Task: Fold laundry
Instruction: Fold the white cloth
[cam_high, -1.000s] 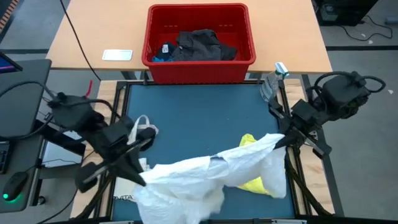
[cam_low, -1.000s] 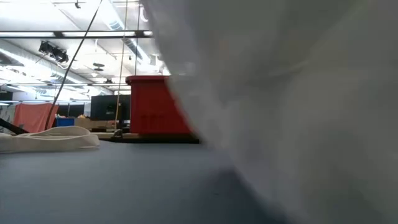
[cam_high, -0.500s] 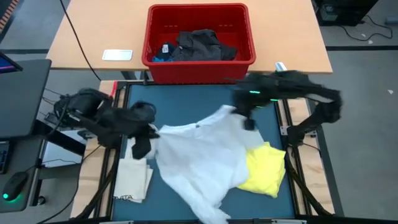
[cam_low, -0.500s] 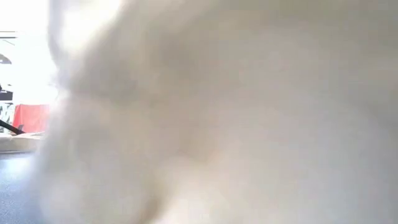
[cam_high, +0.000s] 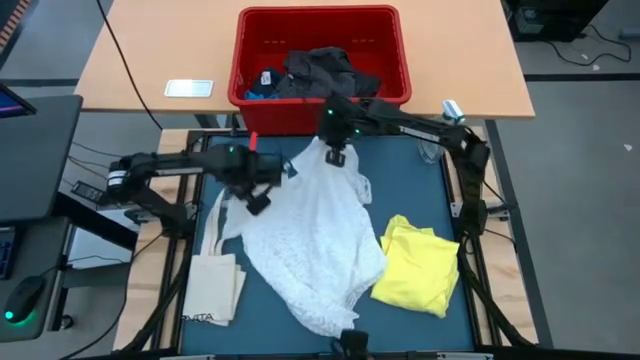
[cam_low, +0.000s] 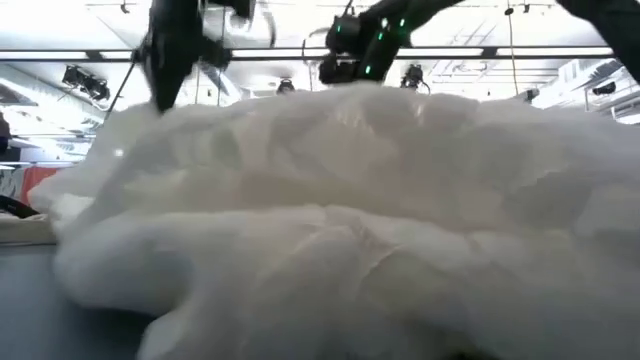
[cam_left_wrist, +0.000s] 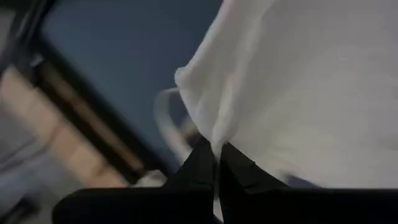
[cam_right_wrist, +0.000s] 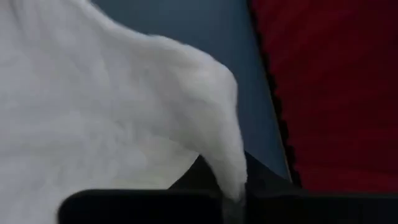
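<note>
Both grippers pinched the white cloth garment (cam_high: 320, 240).

The left gripper (cam_left_wrist: 217, 163) was clamped on one edge and the right gripper (cam_right_wrist: 233, 186) on another, near the red plastic bin (cam_high: 322, 100). Only the high view showed the bright yellow garment (cam_high: 418, 266) beside it on the dark blue table (cam_high: 400, 180); the low view was filled with white cloth.

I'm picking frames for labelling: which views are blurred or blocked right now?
High view: sharp, the white shirt and yellow cloth clear. Low view: the white shirt fills nearly the whole picture, hiding the table. Left wrist view: soft, background smeared around the left claw. Right wrist view: shirt close and hazy, red bin blurred.
</note>
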